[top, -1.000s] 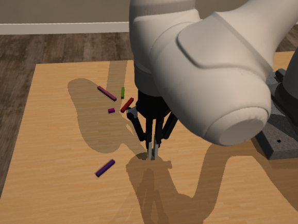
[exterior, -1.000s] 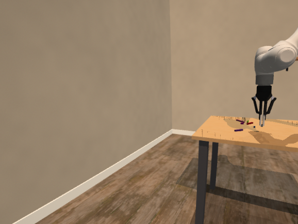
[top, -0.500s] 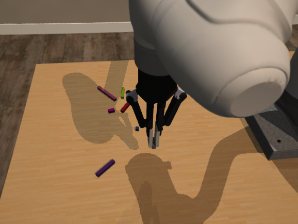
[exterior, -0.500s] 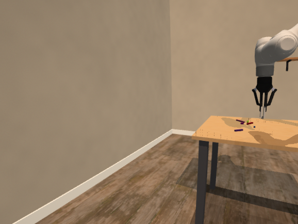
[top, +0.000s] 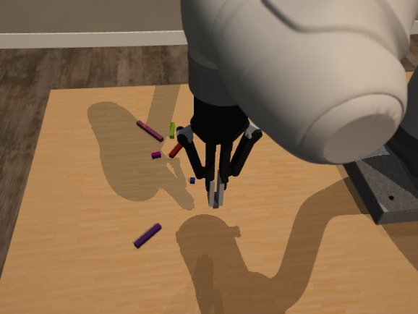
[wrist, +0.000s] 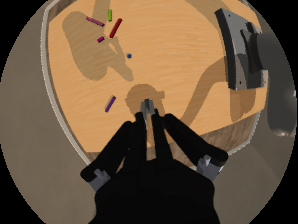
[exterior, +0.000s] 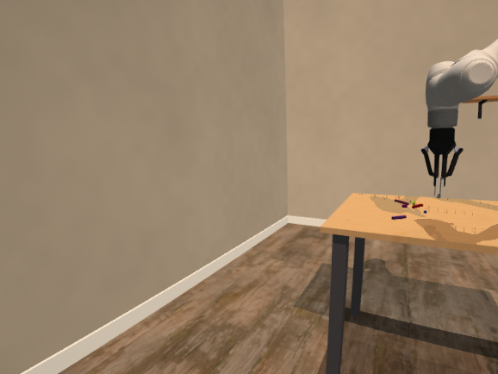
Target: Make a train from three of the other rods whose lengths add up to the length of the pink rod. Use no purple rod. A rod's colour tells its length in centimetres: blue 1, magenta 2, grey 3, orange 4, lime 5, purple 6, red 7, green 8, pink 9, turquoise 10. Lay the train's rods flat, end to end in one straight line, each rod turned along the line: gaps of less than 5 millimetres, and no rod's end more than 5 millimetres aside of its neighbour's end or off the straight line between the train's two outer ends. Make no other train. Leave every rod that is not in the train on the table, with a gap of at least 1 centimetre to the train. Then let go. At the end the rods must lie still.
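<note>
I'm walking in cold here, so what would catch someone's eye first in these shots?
The big white arm fills the top view, its gripper raised above the wooden table with its fingers shut on a small grey rod. To its left, coloured rods are scattered, with a purple rod lying alone nearer the camera.

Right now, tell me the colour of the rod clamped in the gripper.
Grey: the rod between the gripper's fingers shows best in the top view.
</note>
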Robot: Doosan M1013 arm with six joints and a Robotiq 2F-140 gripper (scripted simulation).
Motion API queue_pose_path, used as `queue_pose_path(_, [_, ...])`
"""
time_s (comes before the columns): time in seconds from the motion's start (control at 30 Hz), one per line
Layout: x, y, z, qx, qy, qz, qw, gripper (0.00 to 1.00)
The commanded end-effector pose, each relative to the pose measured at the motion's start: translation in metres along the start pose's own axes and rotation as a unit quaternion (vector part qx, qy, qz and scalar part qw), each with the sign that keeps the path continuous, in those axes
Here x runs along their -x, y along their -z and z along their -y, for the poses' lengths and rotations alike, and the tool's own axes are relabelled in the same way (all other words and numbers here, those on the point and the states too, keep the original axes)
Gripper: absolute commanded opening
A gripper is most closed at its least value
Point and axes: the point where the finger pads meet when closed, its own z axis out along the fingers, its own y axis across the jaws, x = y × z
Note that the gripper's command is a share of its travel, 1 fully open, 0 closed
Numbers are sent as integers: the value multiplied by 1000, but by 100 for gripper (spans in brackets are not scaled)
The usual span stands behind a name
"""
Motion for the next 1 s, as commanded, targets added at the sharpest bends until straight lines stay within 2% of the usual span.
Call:
queue_pose_path(0.0, [1,6,4,-5,-1,1,1000,3])
queue_pose_path(0.7, [0,6,5,-5,-2,1,1000,3])
queue_pose_path(0.77, [-21,6,11,-5,-19,1,1000,3])
queue_pose_path(0.83, [-21,6,11,-5,-19,1,1000,3])
queue_pose_path(0.9, [-60,6,20,-4,-51,1,999,3])
queue_pose_path(0.97, [-81,6,24,-4,-69,1,998,3])
